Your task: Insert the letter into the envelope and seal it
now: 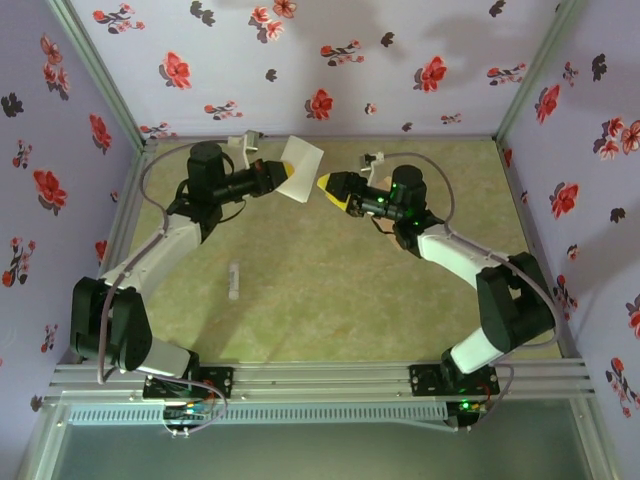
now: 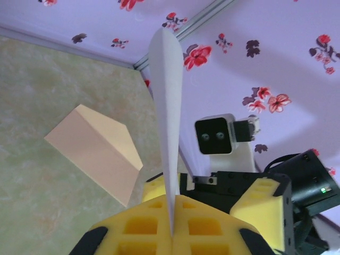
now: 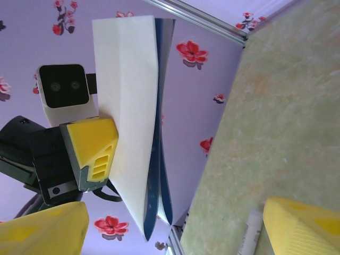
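The letter [image 1: 303,157], a folded white sheet with blue inside its fold, is held up off the table, and my left gripper [image 1: 285,173] is shut on its left edge. In the left wrist view the letter [image 2: 164,106] stands edge-on, pinched between the yellow pads of the left gripper [image 2: 172,228]. My right gripper [image 1: 331,194] faces it from the right, a short gap away, open and holding nothing. Its wrist view shows the letter [image 3: 127,106] ahead of the open right gripper [image 3: 170,234]. The tan envelope [image 2: 95,151] lies flat on the table under the right wrist, flap unfolded.
A small white cylinder stick [image 1: 234,281] lies on the green mat [image 1: 330,300] in front of the left arm, and it also shows by the right finger as the stick [image 3: 252,234]. Floral purple walls [image 1: 330,60] close in the back and sides.
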Controlling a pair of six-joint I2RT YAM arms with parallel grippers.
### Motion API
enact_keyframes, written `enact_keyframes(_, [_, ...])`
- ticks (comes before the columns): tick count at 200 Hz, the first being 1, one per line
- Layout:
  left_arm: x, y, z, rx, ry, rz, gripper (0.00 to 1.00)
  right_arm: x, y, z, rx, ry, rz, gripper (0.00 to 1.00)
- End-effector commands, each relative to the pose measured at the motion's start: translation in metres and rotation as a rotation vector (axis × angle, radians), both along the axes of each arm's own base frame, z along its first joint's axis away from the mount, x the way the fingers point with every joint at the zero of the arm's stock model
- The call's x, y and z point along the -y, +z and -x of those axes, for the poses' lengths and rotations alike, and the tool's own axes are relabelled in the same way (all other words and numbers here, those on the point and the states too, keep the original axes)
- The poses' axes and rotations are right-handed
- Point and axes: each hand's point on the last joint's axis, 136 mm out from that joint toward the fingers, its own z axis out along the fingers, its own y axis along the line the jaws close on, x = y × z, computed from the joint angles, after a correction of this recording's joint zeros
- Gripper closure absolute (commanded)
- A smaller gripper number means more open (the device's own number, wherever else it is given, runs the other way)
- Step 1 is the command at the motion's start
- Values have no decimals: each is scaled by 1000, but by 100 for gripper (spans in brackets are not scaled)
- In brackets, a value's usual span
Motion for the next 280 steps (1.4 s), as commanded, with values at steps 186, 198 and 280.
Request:
enact_keyframes(186, [18, 4, -10, 14, -4, 116, 100, -42, 29, 14, 76, 147, -149, 46])
enact_keyframes(198, [19, 3, -10, 13, -4, 115, 100, -41, 29, 14, 78, 145, -151, 50])
enact_keyframes(280, [17, -3, -10, 0, 0, 106, 100, -34, 33, 13, 89, 132, -174, 77])
